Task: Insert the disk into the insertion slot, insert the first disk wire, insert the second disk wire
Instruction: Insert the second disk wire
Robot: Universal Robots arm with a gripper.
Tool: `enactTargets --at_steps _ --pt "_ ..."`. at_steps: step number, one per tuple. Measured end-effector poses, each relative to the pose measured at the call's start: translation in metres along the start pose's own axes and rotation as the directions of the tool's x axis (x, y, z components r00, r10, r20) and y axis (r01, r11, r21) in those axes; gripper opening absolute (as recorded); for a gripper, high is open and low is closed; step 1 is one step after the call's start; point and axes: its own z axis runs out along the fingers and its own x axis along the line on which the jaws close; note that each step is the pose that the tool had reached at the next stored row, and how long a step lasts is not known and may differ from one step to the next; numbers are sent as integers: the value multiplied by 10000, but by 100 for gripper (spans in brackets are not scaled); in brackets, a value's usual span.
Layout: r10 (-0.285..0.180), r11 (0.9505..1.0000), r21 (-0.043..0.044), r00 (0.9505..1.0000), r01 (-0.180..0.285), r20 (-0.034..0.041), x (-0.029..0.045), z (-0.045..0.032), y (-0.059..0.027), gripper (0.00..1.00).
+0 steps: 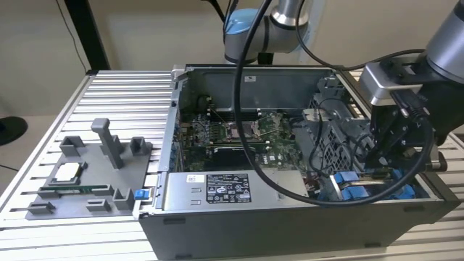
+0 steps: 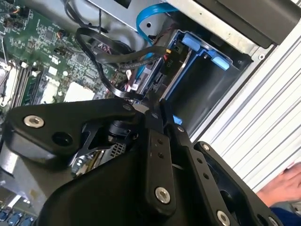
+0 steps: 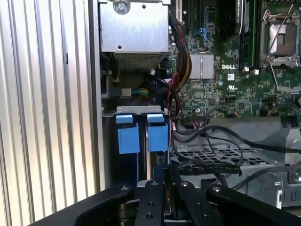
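Note:
The insertion slot is a dark bay with bright blue rails and latch tabs in the case's near corner, at the exterior view's right, and its blue tabs face the case wall. The disk is hidden; the bay's inside looks dark. My gripper hangs just over the bay's inner end, its black fingers pressed together on the end of a flat black disk wire that loops back over the cage. A black connector sits at the bay's end beside a blue ribbon cable.
The silver power-supply box lies along the case front next to the bay. The motherboard and grey perforated cage fill the case. A grey fixture holding parts is on the ribbed table. A person's hand rests outside the case.

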Motion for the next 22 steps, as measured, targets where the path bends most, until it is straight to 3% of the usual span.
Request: enactTargets --at_steps 14,22 --pt "-32 10000 33 10000 32 19 5 40 1 0" --pt "-61 9997 221 9999 59 84 13 110 0 0"
